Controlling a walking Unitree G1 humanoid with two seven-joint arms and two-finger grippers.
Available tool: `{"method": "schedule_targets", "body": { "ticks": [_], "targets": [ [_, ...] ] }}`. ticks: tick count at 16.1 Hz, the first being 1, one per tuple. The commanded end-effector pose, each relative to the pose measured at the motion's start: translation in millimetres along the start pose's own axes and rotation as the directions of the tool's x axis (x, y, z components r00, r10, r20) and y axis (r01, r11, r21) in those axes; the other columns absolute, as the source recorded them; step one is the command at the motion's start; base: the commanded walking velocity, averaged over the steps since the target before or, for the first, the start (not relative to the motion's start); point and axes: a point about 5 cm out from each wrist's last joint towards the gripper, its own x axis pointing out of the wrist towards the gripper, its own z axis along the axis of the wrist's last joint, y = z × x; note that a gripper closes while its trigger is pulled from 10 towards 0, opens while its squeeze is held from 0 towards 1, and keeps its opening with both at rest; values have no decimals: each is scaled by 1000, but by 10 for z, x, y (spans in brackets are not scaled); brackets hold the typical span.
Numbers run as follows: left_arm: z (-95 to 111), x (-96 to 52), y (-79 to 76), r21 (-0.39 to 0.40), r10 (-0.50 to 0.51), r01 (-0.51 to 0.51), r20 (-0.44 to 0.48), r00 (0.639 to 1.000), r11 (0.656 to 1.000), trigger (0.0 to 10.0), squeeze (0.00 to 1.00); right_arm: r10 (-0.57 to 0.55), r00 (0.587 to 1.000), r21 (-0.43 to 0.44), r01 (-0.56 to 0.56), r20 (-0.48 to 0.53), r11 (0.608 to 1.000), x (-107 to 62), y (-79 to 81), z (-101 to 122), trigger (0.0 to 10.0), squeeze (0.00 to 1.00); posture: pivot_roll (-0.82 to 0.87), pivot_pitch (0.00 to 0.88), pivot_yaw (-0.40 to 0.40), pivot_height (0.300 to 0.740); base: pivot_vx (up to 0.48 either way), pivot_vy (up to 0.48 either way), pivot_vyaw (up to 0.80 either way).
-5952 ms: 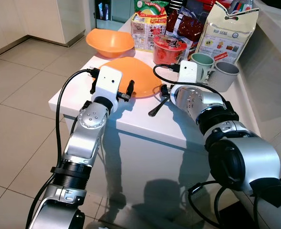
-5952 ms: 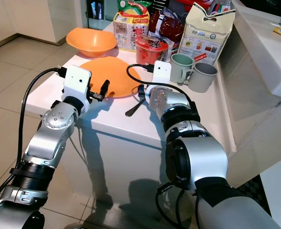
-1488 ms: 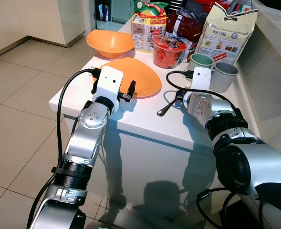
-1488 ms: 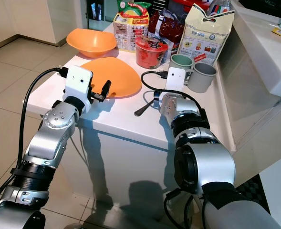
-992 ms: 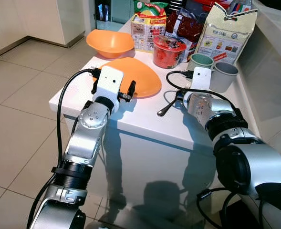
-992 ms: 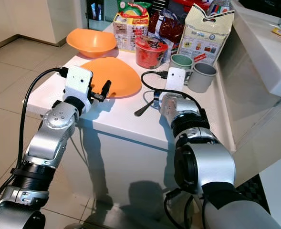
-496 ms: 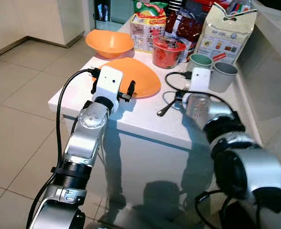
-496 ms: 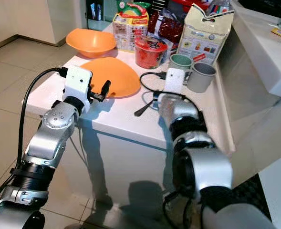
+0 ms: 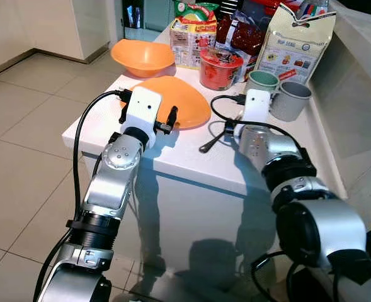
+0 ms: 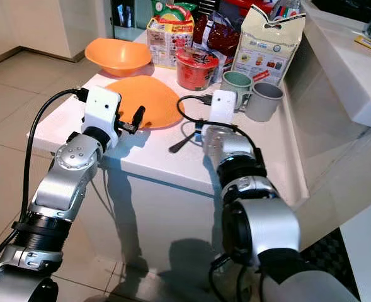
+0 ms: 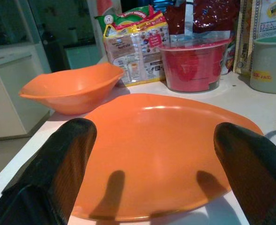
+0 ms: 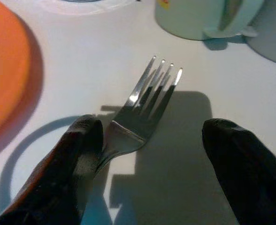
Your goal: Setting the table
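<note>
An orange plate (image 9: 184,104) lies on the white table (image 9: 103,123), with an orange bowl (image 9: 142,56) behind it. My left gripper (image 11: 156,136) is open at the plate's near rim, one finger to each side, holding nothing. A metal fork (image 12: 142,105) lies flat on the table to the right of the plate, its dark handle (image 9: 209,143) pointing toward the front edge. My right gripper (image 12: 152,124) is open and low over the fork. The fork's neck rests against one finger (image 12: 79,150); the other finger (image 12: 241,168) stands well apart.
A pale green mug (image 9: 262,82) and a grey mug (image 9: 290,100) stand just beyond the fork. A red noodle cup (image 9: 220,68), snack packs (image 9: 194,31) and a tall paper bag (image 9: 295,38) crowd the back. A counter (image 9: 361,44) rises on the right; tiled floor lies to the left.
Over six seconds the right gripper and the fork shifted right, away from the plate, then drifted slightly back left in the last half second. The left arm stayed still.
</note>
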Motion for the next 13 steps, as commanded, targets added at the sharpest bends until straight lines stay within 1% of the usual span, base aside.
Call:
{"method": "schedule_targets", "body": {
  "ticks": [1,4,5,6,7,8,9,13],
  "targets": [
    [90,22,-20,8,-10,10,31,999,1000,10000,0,-10,999,-7,10,-50,1000,16,-38,-129,0,0,196,0,-121,740,0,0,0],
    [89,17,-27,7,-11,11,30,999,1000,10000,0,-1,997,-23,-1,-74,1000,14,-23,-232,0,0,196,0,-121,740,0,0,0],
    [89,17,-27,7,-11,11,30,999,1000,10000,0,-1,997,-23,-1,-74,1000,14,-23,-232,0,0,196,0,-121,740,0,0,0],
    [90,16,-30,6,-11,11,30,999,1000,10000,0,-4,996,-24,1,-87,1000,12,-29,-251,196,0,196,0,-121,740,0,0,0],
    [90,14,-29,6,-11,11,30,999,1000,10000,0,-23,994,-35,20,-103,999,8,-45,-270,6902,0,197,0,-121,740,0,0,0],
    [90,14,-29,7,-11,11,30,999,1000,10000,0,-30,994,-39,25,-107,999,6,-51,-275,6902,0,197,0,-121,740,0,0,0],
    [89,12,-26,6,-10,10,30,1000,1000,10000,0,-25,995,-37,21,-98,999,5,-50,-263,10000,0,198,0,-122,740,0,0,0],
    [91,10,-24,5,-9,9,29,1000,1000,10000,0,-33,995,-42,29,-91,999,3,-72,-243,10000,0,196,0,-123,740,0,0,0]
  ]
}}
